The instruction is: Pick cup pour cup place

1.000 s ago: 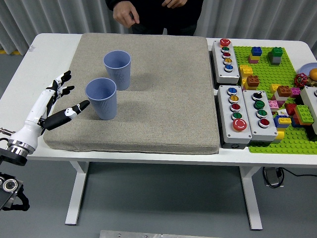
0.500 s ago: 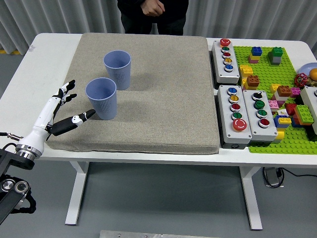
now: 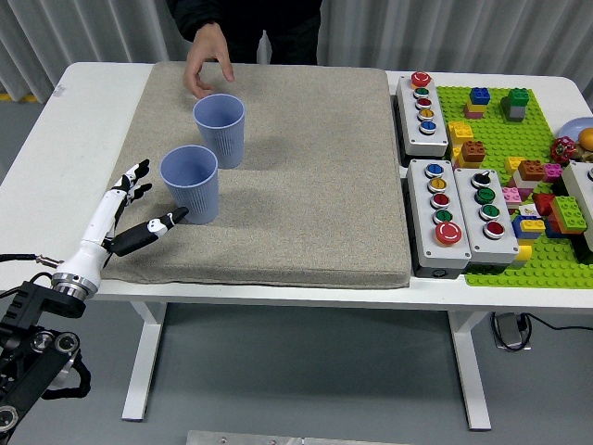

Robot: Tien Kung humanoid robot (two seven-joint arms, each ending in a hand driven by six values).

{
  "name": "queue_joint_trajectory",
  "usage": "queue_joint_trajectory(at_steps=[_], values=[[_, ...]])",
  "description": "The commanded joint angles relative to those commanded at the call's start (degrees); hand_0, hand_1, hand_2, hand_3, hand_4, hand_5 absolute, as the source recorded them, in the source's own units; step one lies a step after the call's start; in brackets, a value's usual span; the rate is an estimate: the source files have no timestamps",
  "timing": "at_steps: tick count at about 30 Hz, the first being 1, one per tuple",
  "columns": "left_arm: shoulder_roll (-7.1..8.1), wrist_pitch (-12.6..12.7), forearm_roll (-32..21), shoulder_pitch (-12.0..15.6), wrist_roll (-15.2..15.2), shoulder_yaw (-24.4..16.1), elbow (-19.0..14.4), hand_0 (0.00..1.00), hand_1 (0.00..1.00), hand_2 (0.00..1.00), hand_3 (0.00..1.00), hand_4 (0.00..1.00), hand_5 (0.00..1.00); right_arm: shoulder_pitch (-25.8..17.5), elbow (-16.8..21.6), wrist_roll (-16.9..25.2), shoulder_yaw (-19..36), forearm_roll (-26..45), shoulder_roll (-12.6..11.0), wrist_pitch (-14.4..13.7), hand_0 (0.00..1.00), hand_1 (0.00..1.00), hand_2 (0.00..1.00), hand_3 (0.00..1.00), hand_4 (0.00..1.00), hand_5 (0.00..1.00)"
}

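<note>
Two blue ribbed cups stand upright on the grey mat (image 3: 306,185). The near cup (image 3: 190,184) is at the mat's left. The far cup (image 3: 220,130) is just behind it and to the right. My left hand (image 3: 139,206) is open beside the near cup, on its left. Its thumb tip lies low by the cup's base and its other fingers are spread apart from the cup. A person's hand (image 3: 208,63) reaches down from the far side, just above the far cup's rim. My right hand is out of view.
Three grey button boxes (image 3: 422,102) (image 3: 440,215) (image 3: 487,215) stand right of the mat. A green baseplate (image 3: 519,185) with several loose bricks fills the right end. The table's white left strip (image 3: 65,158) lies beside my arm.
My left hand has moved right, closer to the near cup. The person's hand has come down from their body over the far cup.
</note>
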Motion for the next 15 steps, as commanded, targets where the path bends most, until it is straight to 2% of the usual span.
queue_joint_trajectory(at_steps=[5, 15], values=[[-1.04, 0.16, -0.21, -1.42, -0.18, 0.28, 2.09, 0.962, 0.932, 0.998, 0.998, 0.998, 0.567, 0.01, 0.01, 0.00, -0.05, 0.13, 0.08, -0.03, 0.687, 0.637, 0.589, 0.570, 0.002, 0.154], [-1.76, -0.21, 0.41, -2.58, -0.12, 0.56, 4.41, 0.986, 0.957, 0.998, 0.998, 0.998, 0.567, -0.22, 0.04, -0.14, -0.09, -0.13, 0.18, -0.02, 0.687, 0.637, 0.589, 0.570, 0.002, 0.153]])
